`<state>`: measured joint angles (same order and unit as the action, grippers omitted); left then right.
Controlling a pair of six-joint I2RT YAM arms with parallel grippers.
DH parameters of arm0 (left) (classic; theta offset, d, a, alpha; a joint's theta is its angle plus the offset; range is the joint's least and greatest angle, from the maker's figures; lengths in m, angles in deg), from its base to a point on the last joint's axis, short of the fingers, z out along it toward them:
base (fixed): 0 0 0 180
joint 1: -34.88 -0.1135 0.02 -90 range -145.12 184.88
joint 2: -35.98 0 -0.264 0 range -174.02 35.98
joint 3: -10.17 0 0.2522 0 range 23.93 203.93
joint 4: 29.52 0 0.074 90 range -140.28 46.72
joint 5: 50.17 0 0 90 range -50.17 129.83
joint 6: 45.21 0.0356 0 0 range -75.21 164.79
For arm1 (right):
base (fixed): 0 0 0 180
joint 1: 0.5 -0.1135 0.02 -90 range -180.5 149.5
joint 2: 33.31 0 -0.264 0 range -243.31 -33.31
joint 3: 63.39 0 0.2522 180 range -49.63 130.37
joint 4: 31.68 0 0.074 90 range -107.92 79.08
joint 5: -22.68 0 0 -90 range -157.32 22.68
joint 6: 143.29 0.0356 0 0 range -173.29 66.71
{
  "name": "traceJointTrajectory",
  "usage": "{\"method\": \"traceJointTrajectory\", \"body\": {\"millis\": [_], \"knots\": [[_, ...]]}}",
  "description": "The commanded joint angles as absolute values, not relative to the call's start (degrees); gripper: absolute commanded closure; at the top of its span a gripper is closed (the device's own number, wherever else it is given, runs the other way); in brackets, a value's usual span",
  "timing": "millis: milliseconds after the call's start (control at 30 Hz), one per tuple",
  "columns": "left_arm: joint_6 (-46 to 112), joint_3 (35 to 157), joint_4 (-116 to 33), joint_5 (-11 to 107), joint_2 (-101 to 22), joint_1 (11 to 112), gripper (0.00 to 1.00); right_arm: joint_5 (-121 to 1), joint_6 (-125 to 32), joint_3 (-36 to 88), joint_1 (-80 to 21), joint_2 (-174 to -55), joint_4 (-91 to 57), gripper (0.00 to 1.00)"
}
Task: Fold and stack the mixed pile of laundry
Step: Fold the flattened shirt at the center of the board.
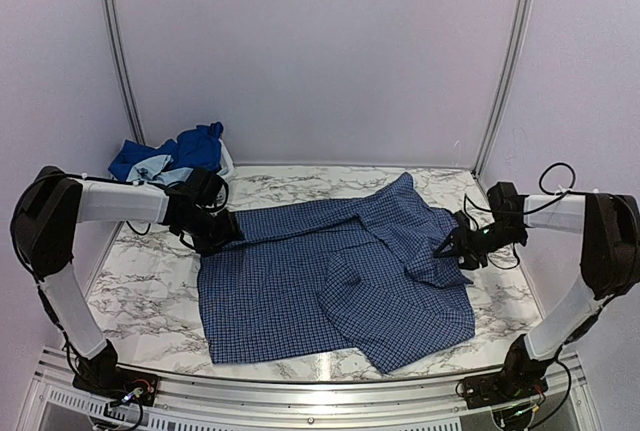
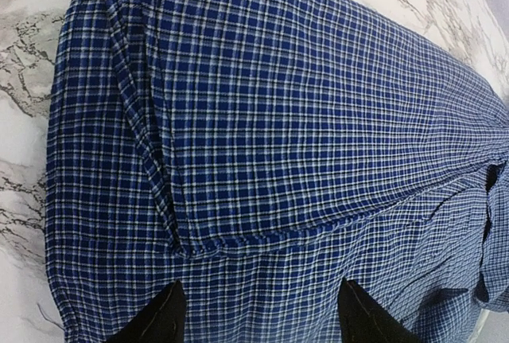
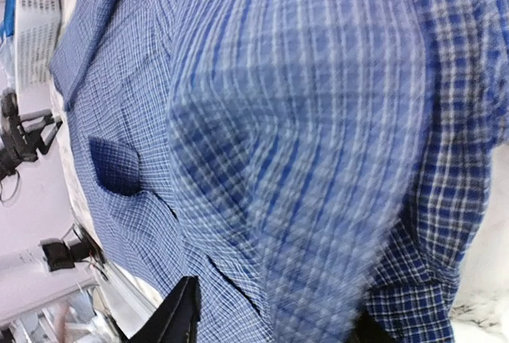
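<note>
Left gripper (image 2: 261, 286) parted, empty, over checked shirt (image 2: 278, 120); right gripper (image 1: 447, 248) on it, hold unclear.

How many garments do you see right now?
3 distinguishable: the checked shirt spread out in the centre, plus royal blue clothing and a pale blue piece heaped at the back left. More may be buried underneath.

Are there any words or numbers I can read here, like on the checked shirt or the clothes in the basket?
None can be read.
Shirt: only its check pattern, no label or tag showing.
Pile at the back left: too small to make out any print.
Basket: only slats, no writing.
</note>
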<state>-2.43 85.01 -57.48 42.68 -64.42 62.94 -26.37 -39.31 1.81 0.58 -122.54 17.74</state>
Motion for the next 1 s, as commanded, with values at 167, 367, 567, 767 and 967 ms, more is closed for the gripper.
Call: {"method": "traceJointTrajectory", "body": {"millis": [167,367,567,767,967], "knots": [[-1.86,87.82,-56.14,44.05,-67.47,63.27,0.43,-26.30,-41.91,-0.43,-0.11,-122.23,20.96,0.86],[-4.41,86.74,-57.01,42.12,-67.13,63.27,0.54,-25.66,-41.95,2.38,-0.33,-120.85,22.60,1.00],[-6.69,85.38,-57.85,37.55,-65.89,63.12,0.52,-25.13,-41.60,2.95,-0.32,-120.41,22.38,1.00],[-8.38,86.36,-58.66,37.37,-68.05,62.39,0.49,-24.88,-41.32,3.74,-0.32,-120.17,22.54,1.00],[-7.38,89.10,-58.74,37.66,-69.35,62.18,0.68,-24.25,-41.05,3.59,-0.37,-119.35,22.40,1.00]]}}
